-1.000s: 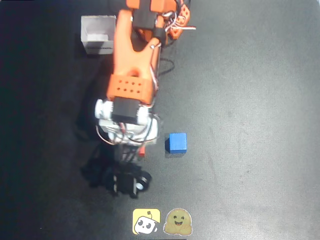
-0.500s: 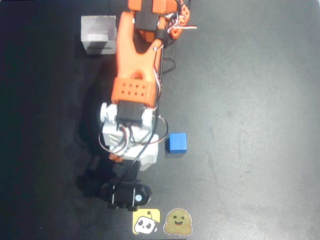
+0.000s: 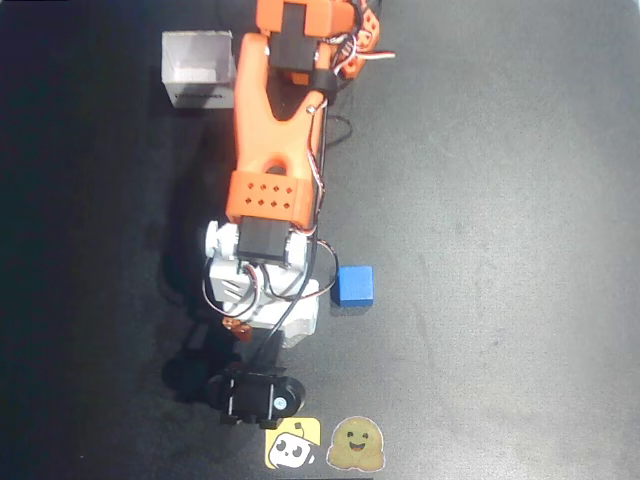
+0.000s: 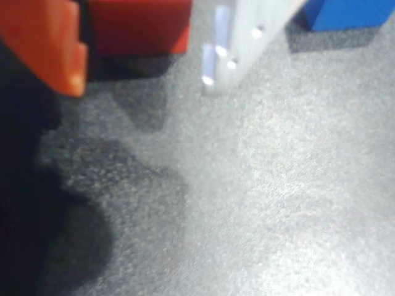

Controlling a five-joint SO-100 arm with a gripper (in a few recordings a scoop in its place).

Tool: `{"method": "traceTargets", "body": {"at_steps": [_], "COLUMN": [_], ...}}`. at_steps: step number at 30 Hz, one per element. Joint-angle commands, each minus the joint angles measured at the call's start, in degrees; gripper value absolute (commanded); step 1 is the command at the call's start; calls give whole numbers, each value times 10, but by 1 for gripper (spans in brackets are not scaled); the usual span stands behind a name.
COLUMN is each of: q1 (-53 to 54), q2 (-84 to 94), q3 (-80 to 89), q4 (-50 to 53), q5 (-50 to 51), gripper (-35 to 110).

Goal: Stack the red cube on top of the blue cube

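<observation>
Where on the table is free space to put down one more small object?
Free: the wide table stretch right of the blue cube, and the left side below the white box. Crowded: around the arm, and the bottom edge by the two stickers.

Dark matte table — speckled, evenly lit, white box at back

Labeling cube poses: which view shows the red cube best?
The wrist view. The red cube sits at the top edge between the orange finger and the white finger, cropped but plainly visible. In the overhead view I can't make it out under the arm.
</observation>
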Motion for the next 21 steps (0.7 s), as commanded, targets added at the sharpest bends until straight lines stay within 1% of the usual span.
{"method": "traceTargets", "body": {"at_steps": [1,4,13,18,21], "q1": [0,1,2,3,2], "q2": [34,58,114,143,160], "q3": [-11,31,140,188,223], "q4": [10,12,-14,-42,-62], "q5": [-8,-8,-9,-10,-10], "gripper": [10,8,17,23,24]}}
